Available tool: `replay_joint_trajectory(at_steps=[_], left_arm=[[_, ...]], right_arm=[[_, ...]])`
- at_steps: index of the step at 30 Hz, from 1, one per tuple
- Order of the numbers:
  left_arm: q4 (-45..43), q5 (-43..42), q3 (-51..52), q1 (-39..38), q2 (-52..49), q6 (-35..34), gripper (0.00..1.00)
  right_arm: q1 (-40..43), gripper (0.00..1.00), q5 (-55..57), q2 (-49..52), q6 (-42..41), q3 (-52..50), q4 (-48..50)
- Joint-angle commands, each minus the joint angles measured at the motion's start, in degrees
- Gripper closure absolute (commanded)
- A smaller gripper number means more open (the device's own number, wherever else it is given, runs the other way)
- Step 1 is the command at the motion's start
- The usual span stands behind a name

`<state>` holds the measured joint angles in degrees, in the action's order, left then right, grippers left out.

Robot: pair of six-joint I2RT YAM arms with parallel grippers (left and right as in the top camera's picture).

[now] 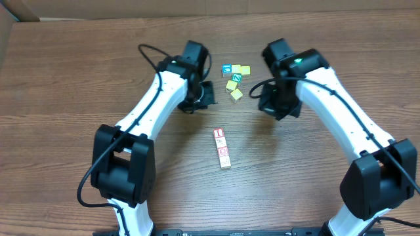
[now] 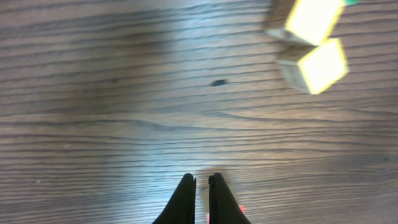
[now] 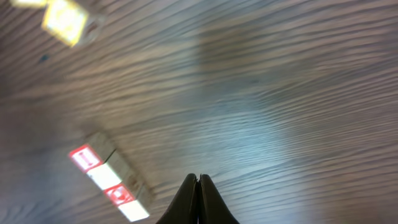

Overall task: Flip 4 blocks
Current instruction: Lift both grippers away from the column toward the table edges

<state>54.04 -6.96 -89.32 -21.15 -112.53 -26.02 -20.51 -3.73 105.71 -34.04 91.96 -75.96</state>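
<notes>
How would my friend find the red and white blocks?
On the wooden table, look between the white left arm and right arm. Closer to the arms' bases than the jumble of colourful cubes, the blocks lie in one straight row. Only they have pale faces with red frames; the others are yellow, blue or green.

Four tiny wooden blocks (image 1: 222, 148) lie flat in one straight row, touching end to end, near the middle of the wooden table (image 1: 65, 78). The row slants slightly. Their top faces are pale, and red-framed faces with red marks alternate with plainer white ones.
</notes>
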Motion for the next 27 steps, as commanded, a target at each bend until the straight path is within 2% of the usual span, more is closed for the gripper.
replay_joint_trajectory(at_steps=[1, 5, 6, 7, 9, 11, 12, 16, 18, 27], left_arm=[[0.24, 5.14, -1.51, -1.81, -0.61, -2.32, 0.96], [2.56, 10.95, -3.23, -2.08, -0.59, -2.25, 0.96], [5.33, 12.24, -5.84, -1.33, -0.57, -2.25, 0.96], [7.69, 13.27, -8.24, -0.57, -0.48, -2.25, 0.96], [12.11, 14.60, -13.07, 1.33, -0.35, -2.27, 0.93], [15.47, 14.86, -17.25, 3.54, -0.28, -2.29, 0.85], [16.92, 14.80, -19.19, 4.83, -0.28, -2.32, 0.81], [20.04, 14.43, -22.84, 9.18, -0.28, -2.27, 0.23], [20.94, 14.47, -22.93, 10.80, -0.28, -2.27, 0.01], [22.29, 14.40, -22.91, 13.62, -0.31, -2.29, 0.00]], right_arm=[[4.83, 0.96, 2.91, -0.59, 1.55, -1.07, -0.22], [10.84, 0.96, 3.04, -0.59, 4.13, -1.16, 0.31], [13.05, 0.84, 3.28, -0.59, 6.21, -1.16, 1.49], [14.49, 0.59, 3.98, -0.59, 7.67, -1.16, 2.67], [16.57, 0.22, 5.44, -0.59, 9.07, -1.16, 4.68], [18.43, 0.00, 6.51, -0.59, 9.03, -1.16, 6.25], [19.06, 0.00, 6.47, -0.59, 9.01, -1.16, 6.69], [20.96, 0.00, 6.47, -0.59, 9.03, -1.16, 6.95], [21.42, 0.00, 6.47, -0.59, 9.01, -1.16, 6.95], [21.55, 0.00, 6.47, -0.59, 9.01, -1.16, 6.95]])
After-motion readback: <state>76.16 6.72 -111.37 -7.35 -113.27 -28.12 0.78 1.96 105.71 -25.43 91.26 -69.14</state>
